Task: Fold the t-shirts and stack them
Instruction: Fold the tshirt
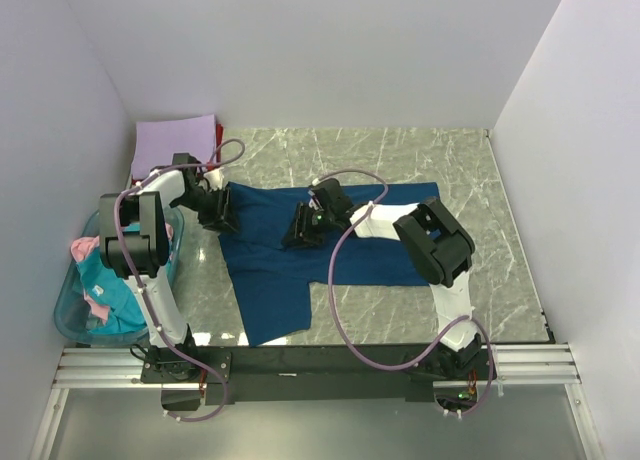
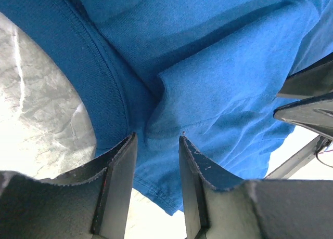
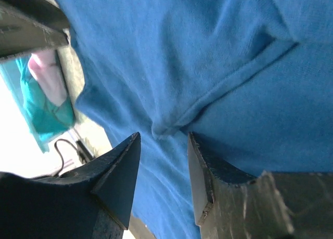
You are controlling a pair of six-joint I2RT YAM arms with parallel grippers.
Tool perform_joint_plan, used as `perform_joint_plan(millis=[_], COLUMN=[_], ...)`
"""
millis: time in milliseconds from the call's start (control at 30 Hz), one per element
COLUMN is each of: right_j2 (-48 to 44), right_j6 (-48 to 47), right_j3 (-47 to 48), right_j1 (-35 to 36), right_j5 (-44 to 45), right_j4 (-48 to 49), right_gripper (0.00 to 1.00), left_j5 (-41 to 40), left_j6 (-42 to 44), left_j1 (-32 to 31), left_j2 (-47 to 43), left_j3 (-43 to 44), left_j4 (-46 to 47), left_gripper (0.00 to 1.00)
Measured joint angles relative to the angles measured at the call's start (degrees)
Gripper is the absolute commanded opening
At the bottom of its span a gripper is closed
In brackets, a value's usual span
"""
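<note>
Dark blue t-shirt (image 1: 280,280) lies folded in half lengthwise across the middle of the marble tabletop (image 1: 420,160). Its collar end is toward my left side and one sleeve points at the near edge. It looks laid out this way so it can be folded further before joining a stack. No print shows, so it's prob. face in.

My left fingers (image 2: 122,166) are down at the collar end, just beside the ribbed neck band. They stand partly apart w/ a small pucker of cloth rising btwn the tips. Nothing is clamped, as far as the wrist view shows.

My right fingers (image 3: 119,166) sit on the shirt's middle, near the left pair. They are also partly apart, tips either side of a raised seam or crease. The cloth is touched, not gripped.

My read: both pairs are set to pinch the shirt at two spots so the cloth lifts evenly w/o sagging btwn them. That is prob. a later fold, as this shirt is already folded in half.

Lavender t-shirt (image 1: 175,142) rests folded at the back-left corner, well apart from the blue one. It is likely the stack's base, put where it won't get dragged.

Teal t-shirt (image 1: 115,280) and pink t-shirt (image 1: 85,248) sit bunched in the translucent blue basket (image 1: 70,315) at far left, beside my left arm, not yet folded.

Risk: the cloth is thin, so the tips may catch only one layer or slip off the crease.
</note>
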Motion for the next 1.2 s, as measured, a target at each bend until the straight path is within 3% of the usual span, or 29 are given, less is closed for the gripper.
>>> perform_joint_plan(millis=[167,333,467,633,733,967,1067,1200], right_j2=[1.22,2.08,2.14,2.14,2.16,2.14,2.14,2.14], right_j6=[0.39,0.31,0.24,-0.13,-0.35,-0.72,-0.72,-0.7], right_j3=[2.64,3.39,3.39,3.39,3.39,3.82,4.07,4.13], right_j1=[0.66,0.87,0.87,0.87,0.87,0.87,0.81,0.63], right_j5=[1.46,1.88,1.9,1.66,1.51,0.68,0.24,-0.55], right_j4=[-0.57,-1.07,-1.88,-2.21,-2.29,-2.56,-2.56,-2.51], right_gripper=[0.45,0.31,0.14,0.04,0.0,0.0,0.0,0.0], left_j5=[0.04,0.26,0.42,0.39,0.39,0.2,0.2,0.46], left_j6=[0.0,0.02,-0.07,-0.11,-0.2,-0.35,-0.42,-0.37], left_j1=[0.0,0.0,0.0,0.0,0.0,0.0,0.0,0.0], left_j2=[0.02,0.04,0.04,0.07,0.09,0.13,0.35,0.44], left_j3=[-0.74,-0.74,-0.74,-0.74,-0.74,-0.74,-0.74,-0.76], left_j4=[0.17,0.33,0.31,0.24,0.15,0.13,0.11,-0.35], left_gripper=[0.42,0.35,0.31,0.23,0.23,0.35,0.26,0.03])
